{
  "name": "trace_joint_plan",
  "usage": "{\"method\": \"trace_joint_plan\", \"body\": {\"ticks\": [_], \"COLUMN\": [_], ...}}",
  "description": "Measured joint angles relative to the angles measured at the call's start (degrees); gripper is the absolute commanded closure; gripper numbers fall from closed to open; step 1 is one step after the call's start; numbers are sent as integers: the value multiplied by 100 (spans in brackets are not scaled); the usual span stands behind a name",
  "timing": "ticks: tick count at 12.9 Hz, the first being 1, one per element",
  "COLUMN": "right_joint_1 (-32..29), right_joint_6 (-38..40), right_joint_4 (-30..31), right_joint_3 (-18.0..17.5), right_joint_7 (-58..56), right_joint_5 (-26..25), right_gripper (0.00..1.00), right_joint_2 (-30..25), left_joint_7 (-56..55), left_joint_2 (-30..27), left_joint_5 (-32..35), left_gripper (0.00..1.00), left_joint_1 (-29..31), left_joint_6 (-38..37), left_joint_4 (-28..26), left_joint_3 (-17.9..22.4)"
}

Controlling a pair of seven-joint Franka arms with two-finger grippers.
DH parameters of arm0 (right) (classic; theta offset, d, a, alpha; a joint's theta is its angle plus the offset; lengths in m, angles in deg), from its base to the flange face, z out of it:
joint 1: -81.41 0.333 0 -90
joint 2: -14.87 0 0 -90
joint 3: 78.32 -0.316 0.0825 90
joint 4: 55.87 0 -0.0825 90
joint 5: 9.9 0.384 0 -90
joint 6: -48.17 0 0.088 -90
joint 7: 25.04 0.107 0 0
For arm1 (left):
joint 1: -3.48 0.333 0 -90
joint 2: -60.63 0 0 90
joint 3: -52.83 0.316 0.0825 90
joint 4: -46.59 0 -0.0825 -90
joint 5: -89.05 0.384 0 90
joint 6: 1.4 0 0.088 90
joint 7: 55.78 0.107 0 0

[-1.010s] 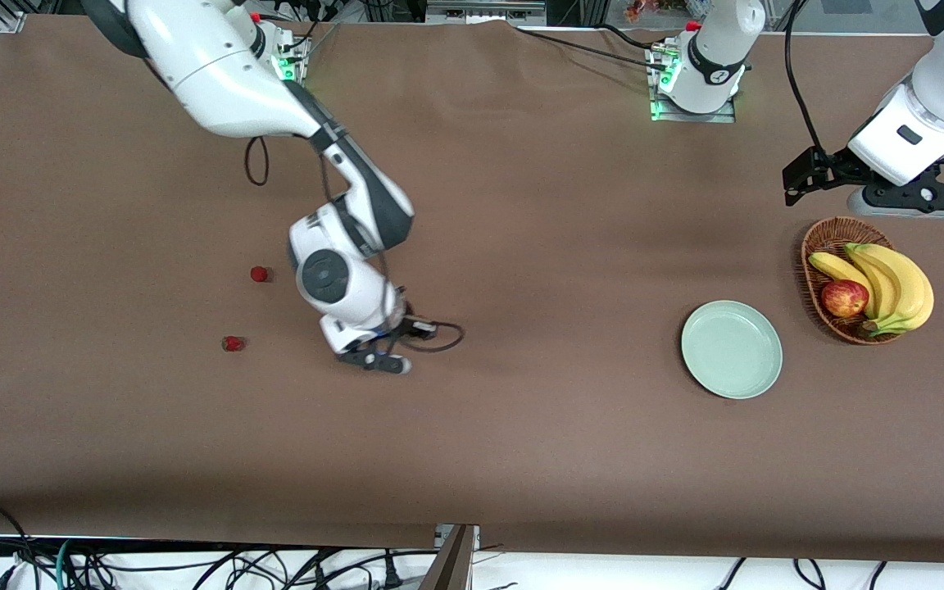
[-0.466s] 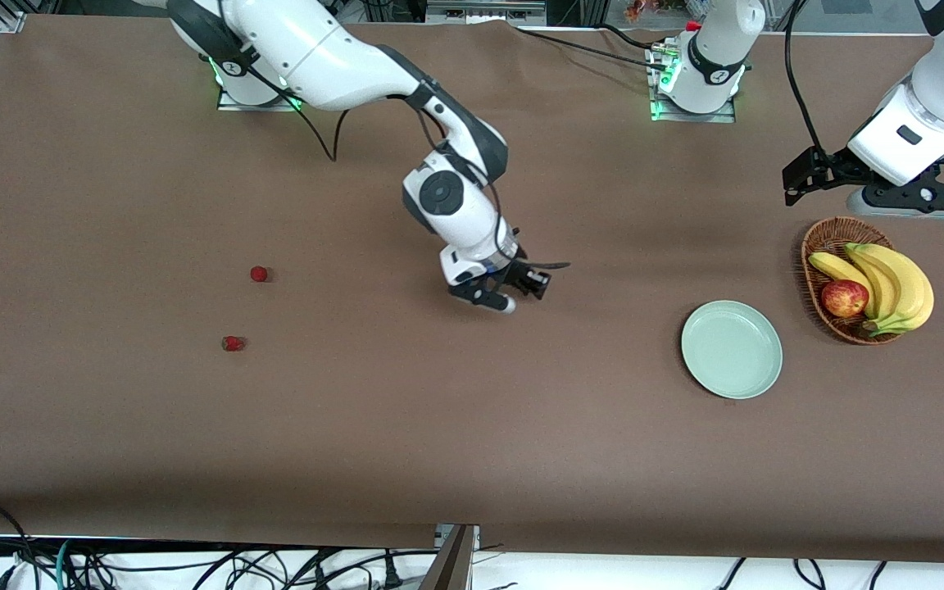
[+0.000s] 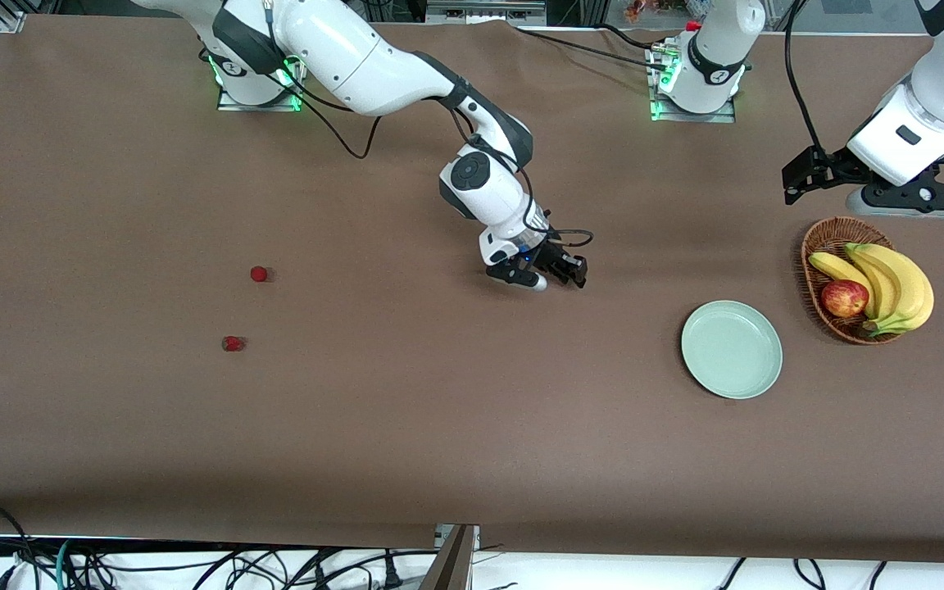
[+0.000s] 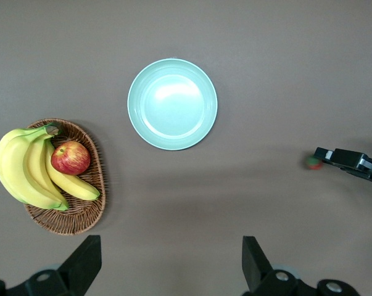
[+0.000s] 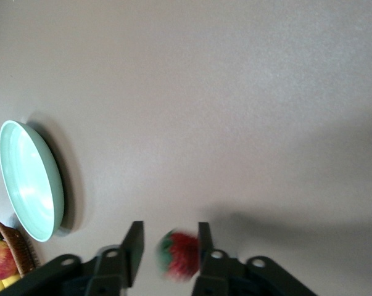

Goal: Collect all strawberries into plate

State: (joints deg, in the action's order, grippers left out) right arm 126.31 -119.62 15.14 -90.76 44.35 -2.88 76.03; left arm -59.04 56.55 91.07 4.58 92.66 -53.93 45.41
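Note:
Two strawberries (image 3: 258, 274) (image 3: 233, 343) lie on the table toward the right arm's end. A third strawberry (image 5: 181, 254), blurred, sits between the fingers of my right gripper (image 5: 168, 231); it touches one finger and a gap shows to the other. It also shows at that gripper's tip in the left wrist view (image 4: 313, 163). My right gripper (image 3: 570, 277) is over bare table, short of the mint-green plate (image 3: 732, 350), which is empty (image 4: 172, 103) (image 5: 28, 179). My left gripper (image 3: 793, 182) waits open and empty (image 4: 171, 246) above the basket.
A brown wicker basket (image 3: 828, 238) with bananas (image 3: 898, 283) and a red apple (image 3: 844, 298) stands beside the plate at the left arm's end. It also shows in the left wrist view (image 4: 81, 216). Cables hang below the table's front edge.
My right arm has swung from beside the two strawberries across the table's middle toward the plate, carrying the third strawberry. The left arm has not moved.

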Motion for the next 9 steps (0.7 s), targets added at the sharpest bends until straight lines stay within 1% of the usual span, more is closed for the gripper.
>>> {"method": "trace_joint_plan", "body": {"ticks": [3, 4, 6, 7, 9], "right_joint_1": [-78, -129, -374, -569, -990], "right_joint_6": [36, 163, 882, 1394, 2470], "right_joint_4": [-181, -229, -318, -346, -358], "right_joint_3": [37, 52, 79, 88, 101], "right_joint_7": [0, -3, -74, -197, -724], "right_joint_5": [0, -1, -27, -91, -161], "right_gripper": [8, 8, 7, 2, 1], "right_joint_2": [-31, -80, -275, -427, -764], "left_joint_7": [0, 0, 0, 2, 8], "left_joint_2": [0, 2, 44, 121, 453], "left_joint_5": [0, 0, -7, -14, -267], "left_gripper": [0, 0, 0, 0, 0], "left_joint_1": [0, 0, 0, -2, -17], "left_joint_6": [-3, -4, -10, -44, -264], "left_joint_4": [0, 0, 0, -4, -14], "left_joint_3": [0, 0, 0, -4, -113]}}
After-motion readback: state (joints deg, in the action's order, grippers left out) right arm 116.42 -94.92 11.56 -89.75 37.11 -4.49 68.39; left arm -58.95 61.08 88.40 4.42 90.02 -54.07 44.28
